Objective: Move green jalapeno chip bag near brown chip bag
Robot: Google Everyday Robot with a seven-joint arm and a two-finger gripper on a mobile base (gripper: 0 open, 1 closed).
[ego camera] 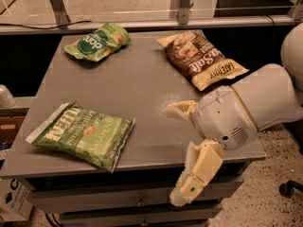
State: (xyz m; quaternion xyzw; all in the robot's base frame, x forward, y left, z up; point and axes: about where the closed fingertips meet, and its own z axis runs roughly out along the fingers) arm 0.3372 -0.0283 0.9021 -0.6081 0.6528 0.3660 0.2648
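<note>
The green jalapeno chip bag lies flat at the front left of the grey table, white lettering up. The brown chip bag lies at the back right, with cream-yellow ends. My gripper hangs over the table's front right edge, to the right of the green jalapeno bag and in front of the brown bag. Its two cream fingers are spread wide apart, one pointing left over the table and one down past the front edge. It holds nothing.
A smaller green bag with a dark round logo lies at the back left. A metal rail and posts run behind the table. Drawers sit below the front edge. A white object stands at the left.
</note>
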